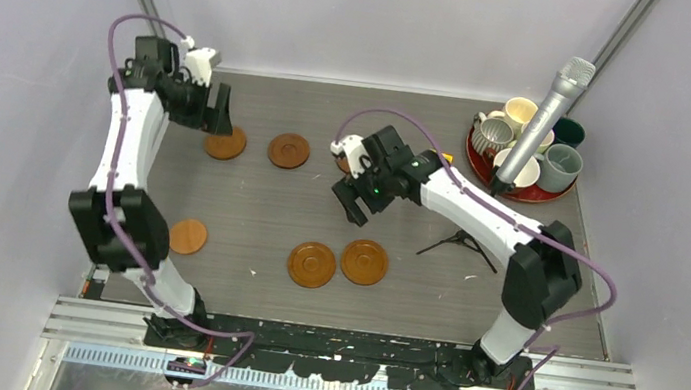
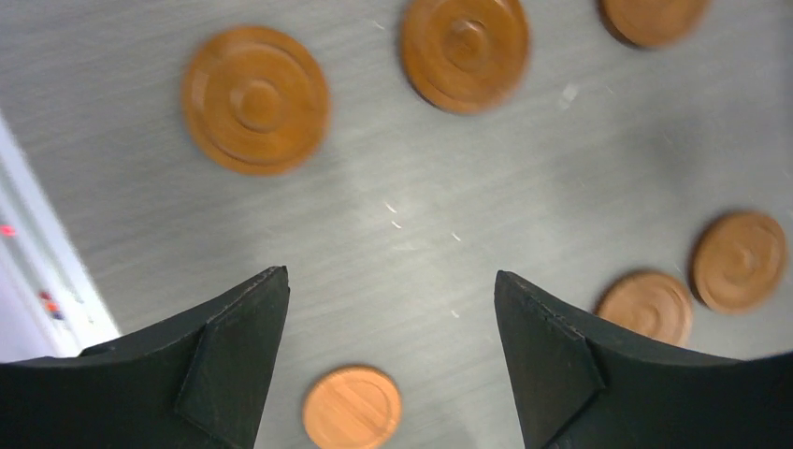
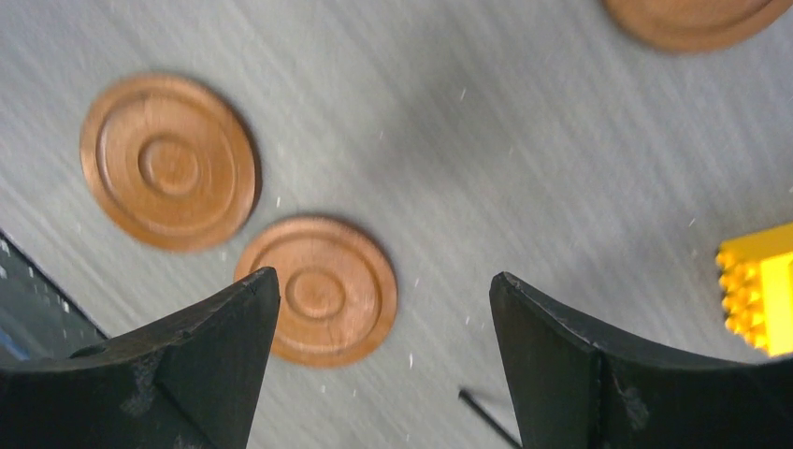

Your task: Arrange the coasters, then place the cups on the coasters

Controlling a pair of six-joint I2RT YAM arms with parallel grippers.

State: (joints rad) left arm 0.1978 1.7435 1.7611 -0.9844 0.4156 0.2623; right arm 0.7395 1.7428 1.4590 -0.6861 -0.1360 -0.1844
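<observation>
Six brown round coasters lie on the grey table: two at the back left, one half hidden behind the right wrist, one near left, and a pair near the middle. The cups stand together on a red tray at the back right. My left gripper is open and empty, raised by the back-left coaster; a plain coaster lies on the table below its fingers. My right gripper hangs open and empty over mid-table, with a ringed coaster beside its left finger.
A silver microphone on a black tripod leans in front of the tray. A yellow studded block shows at the right edge of the right wrist view. Grey walls close in the table on three sides.
</observation>
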